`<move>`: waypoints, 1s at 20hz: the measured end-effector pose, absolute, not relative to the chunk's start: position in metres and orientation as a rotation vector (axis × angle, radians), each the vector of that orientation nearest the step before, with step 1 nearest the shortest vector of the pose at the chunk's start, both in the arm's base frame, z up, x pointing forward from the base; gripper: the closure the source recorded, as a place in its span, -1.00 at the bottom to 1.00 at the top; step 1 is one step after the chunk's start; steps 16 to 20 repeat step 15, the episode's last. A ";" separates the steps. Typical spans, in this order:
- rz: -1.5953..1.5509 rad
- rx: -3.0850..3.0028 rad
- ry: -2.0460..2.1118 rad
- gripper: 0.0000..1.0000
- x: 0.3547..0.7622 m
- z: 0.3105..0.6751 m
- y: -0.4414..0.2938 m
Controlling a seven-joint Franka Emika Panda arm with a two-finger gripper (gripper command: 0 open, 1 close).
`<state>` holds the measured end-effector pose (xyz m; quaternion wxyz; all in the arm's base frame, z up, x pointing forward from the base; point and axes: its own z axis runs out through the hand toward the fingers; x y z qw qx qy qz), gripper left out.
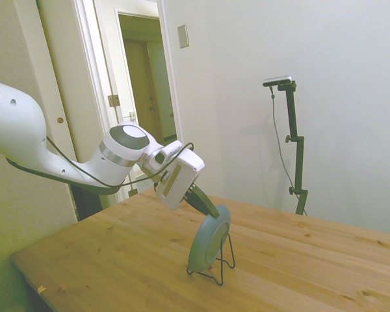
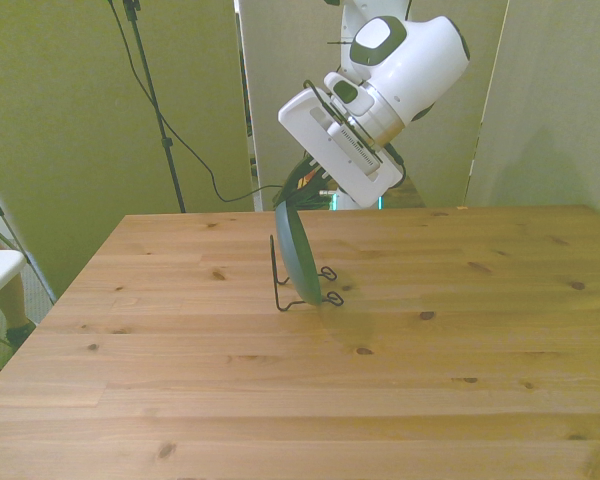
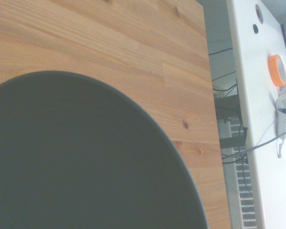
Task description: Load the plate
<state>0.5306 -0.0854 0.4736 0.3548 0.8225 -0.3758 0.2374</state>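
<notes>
Standing on edge in the wire stand (image 1: 218, 270), the plate (image 1: 208, 239) has the jaws at its top rim.

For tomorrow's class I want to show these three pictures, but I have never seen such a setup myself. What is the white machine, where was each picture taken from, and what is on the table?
The white machine is a robot arm; the part at its end that grasps is the pincer. One picture looks from beside the wooden table, one from across it, and one from a small camera on the arm's wrist, very close up. On the table stands a thin black wire stand. A round sage-green plate stands on edge, tilted, in that stand. The pincer is at the plate's upper rim and appears to grip it. The dark curved shape filling the wrist picture is that same plate.
</notes>
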 end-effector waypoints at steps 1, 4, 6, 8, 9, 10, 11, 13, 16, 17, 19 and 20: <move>0.613 2.126 -0.971 -1.00 0.530 0.473 -0.085; 0.610 2.125 -0.974 -1.00 0.530 0.471 -0.086; 0.612 2.124 -0.976 -1.00 0.529 0.472 -0.086; 0.627 2.126 -0.982 -1.00 0.529 0.477 -0.087; 0.647 2.133 -0.990 -1.00 0.528 0.483 -0.088; 0.676 2.142 -1.004 -1.00 0.526 0.493 -0.088; 0.706 2.166 -1.029 -1.00 0.522 0.506 -0.088; 0.747 2.254 -1.086 -1.00 0.510 0.538 -0.089; 0.751 2.372 -1.108 -1.00 0.494 0.570 -0.091; 0.751 2.372 -1.108 -1.00 0.494 0.570 -0.091; 0.751 2.372 -1.108 -1.00 0.494 0.570 -0.091; 0.751 2.372 -1.108 -1.00 0.494 0.570 -0.091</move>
